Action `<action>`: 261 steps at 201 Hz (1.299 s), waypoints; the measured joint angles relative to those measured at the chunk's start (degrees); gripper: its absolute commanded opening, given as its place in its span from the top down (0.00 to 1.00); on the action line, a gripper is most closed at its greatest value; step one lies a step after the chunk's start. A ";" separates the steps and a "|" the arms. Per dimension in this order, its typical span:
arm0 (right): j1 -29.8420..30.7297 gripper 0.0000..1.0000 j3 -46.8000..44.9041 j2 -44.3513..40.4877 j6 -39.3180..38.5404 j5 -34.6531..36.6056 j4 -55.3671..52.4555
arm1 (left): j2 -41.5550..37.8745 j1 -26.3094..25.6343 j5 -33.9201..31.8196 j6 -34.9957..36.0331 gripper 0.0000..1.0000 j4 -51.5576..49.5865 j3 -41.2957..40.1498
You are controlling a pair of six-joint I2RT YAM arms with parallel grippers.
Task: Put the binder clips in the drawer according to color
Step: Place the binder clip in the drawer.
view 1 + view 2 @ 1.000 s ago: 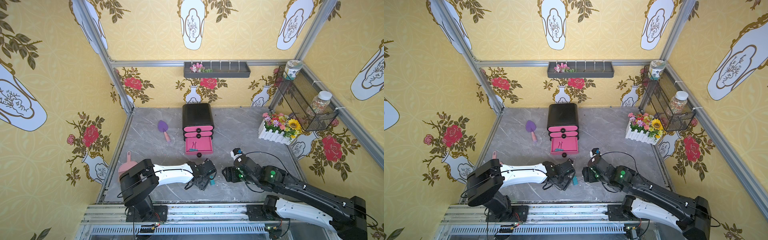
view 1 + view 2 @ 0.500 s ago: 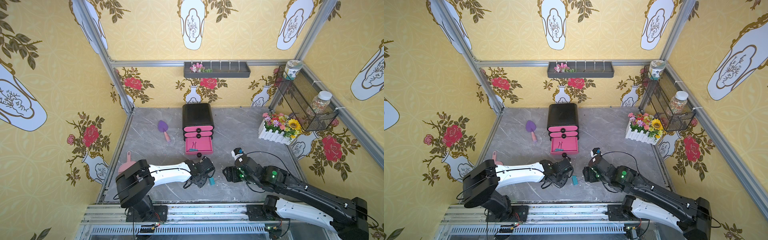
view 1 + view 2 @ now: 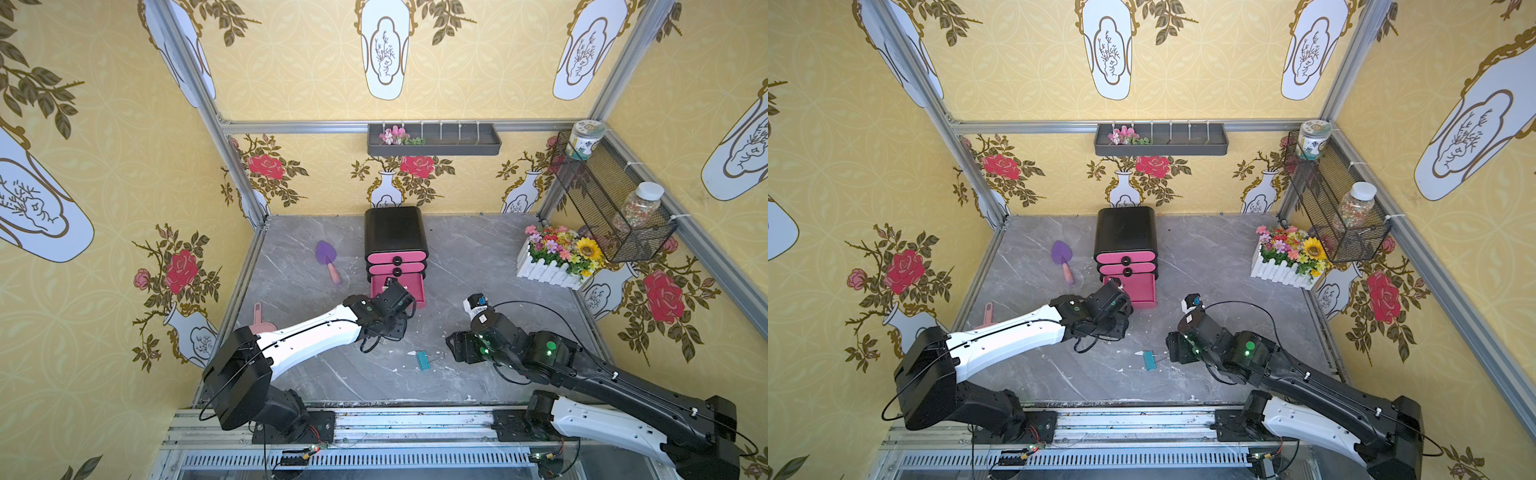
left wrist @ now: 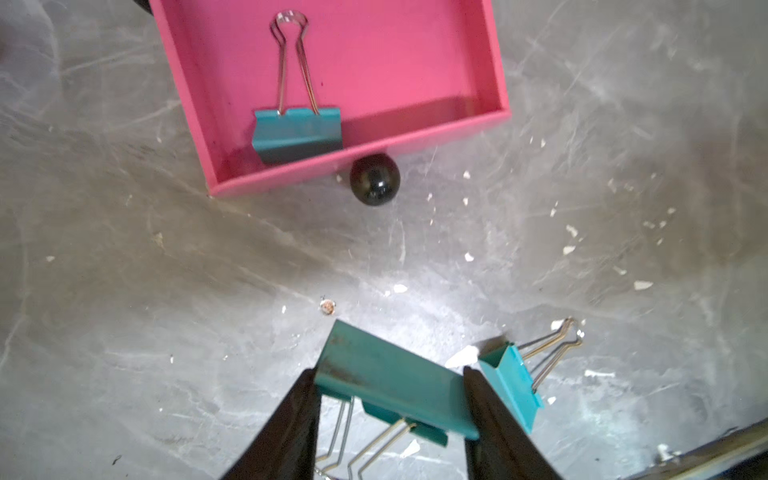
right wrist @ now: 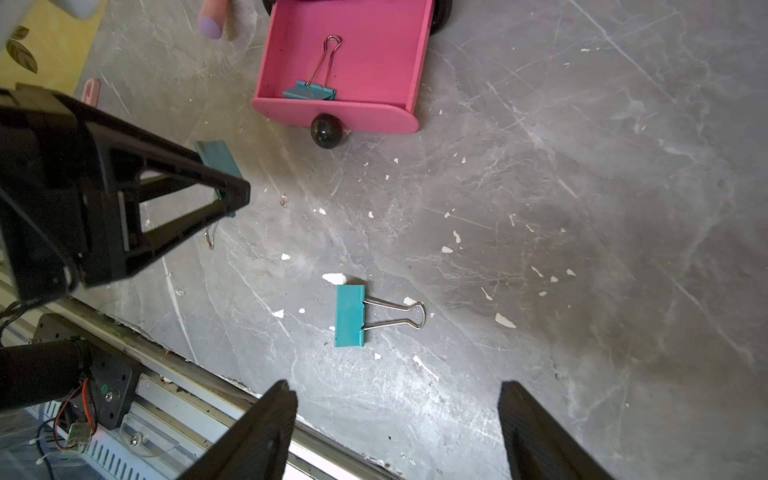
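The drawer [image 3: 395, 228] is a black cabinet with three pink fronts. Its bottom tray [image 4: 457, 126] is pulled out, and one teal binder clip [image 4: 297, 131] lies inside near the black knob [image 4: 374, 179]. My left gripper [image 4: 390, 374] is shut on a second teal binder clip [image 4: 395, 382], held by its sides well above the table in front of the tray, wire handles hanging down. A third teal clip [image 5: 350, 316] lies flat on the table, seen in both top views [image 3: 423, 360]. My right gripper [image 5: 397, 388] hovers open beside it, empty. No yellow or blue clips are in view.
A purple trowel [image 3: 328, 259] lies left of the cabinet and a pink scoop [image 3: 259, 320] lies by the left wall. A white picket flower box [image 3: 552, 257] stands at the right, under a wire basket [image 3: 611, 208] with jars. White flecks dot the marble table.
My left gripper has closed on a teal clip, lifted it and carried it back toward the open tray. The other loose clip now lies uncovered. The right arm has stayed put.
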 measured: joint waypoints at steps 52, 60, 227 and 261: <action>-0.11 0.19 0.00 -2.82 -0.87 1.27 -1.55 | 5.33 6.69 3.04 -5.68 0.62 2.60 5.40; -0.20 0.19 0.00 -3.30 -0.87 1.42 -1.60 | 5.92 7.76 3.63 -7.32 0.61 3.82 5.44; -1.18 0.18 -0.63 -7.17 -4.02 1.95 -4.11 | 1.46 15.28 7.52 -47.65 0.59 39.34 -14.12; -1.29 0.18 -1.55 -7.45 -4.02 1.07 -4.04 | 0.09 15.26 3.67 -55.47 0.57 44.09 -18.88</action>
